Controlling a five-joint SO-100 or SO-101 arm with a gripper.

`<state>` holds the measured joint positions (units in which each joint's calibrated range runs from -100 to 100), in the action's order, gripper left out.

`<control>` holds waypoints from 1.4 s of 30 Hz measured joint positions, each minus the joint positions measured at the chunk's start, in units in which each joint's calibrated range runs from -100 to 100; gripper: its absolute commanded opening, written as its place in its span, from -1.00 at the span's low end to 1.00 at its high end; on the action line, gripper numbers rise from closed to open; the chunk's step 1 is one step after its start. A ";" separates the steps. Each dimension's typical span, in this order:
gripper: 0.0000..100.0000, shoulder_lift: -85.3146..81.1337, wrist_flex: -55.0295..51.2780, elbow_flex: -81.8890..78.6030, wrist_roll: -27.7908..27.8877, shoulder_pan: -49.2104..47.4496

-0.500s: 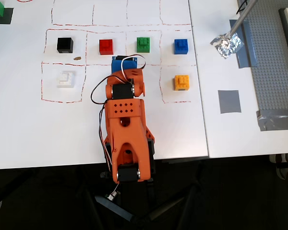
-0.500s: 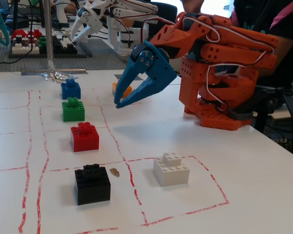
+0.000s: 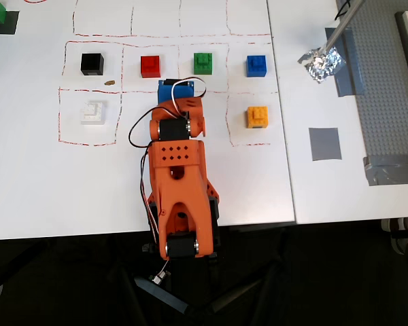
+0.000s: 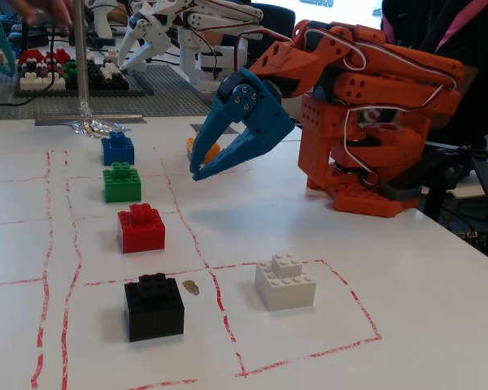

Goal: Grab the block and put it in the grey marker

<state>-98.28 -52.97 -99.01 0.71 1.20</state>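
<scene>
six bricks sit on a white table point(image 3: 27, 170) ruled with red dashed cells, seen from overhead left to right: black block point(image 3: 92, 64), white block point(image 3: 93, 112), red block point(image 3: 150, 66), green block point(image 3: 203, 62), blue block point(image 3: 257, 65). the gripper point(image 4: 197, 173) hangs with fingers narrowly parted, empty. the block point(image 3: 257, 117) sits in its cell, well apart from the grey marker point(image 3: 324, 144), below the crumpled foil point(image 3: 321, 64).

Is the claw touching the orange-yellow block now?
Apart. The overhead view shows bare white table between the folded arm, whose claw is empty, and the orange-yellow block, which sits alone in its red-outlined cell.
</scene>
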 measured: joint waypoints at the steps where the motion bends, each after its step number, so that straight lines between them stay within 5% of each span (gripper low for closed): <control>1: -1.00 0.00 0.00 0.00 0.00 0.00; 22: -1.00 -0.09 -1.29 0.27 0.88 0.00; 38: -1.00 33.26 -8.76 28.22 -8.06 0.10; 42: -1.00 42.29 -10.45 36.34 -10.74 7.38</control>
<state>-55.99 -63.42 -62.67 -10.04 8.57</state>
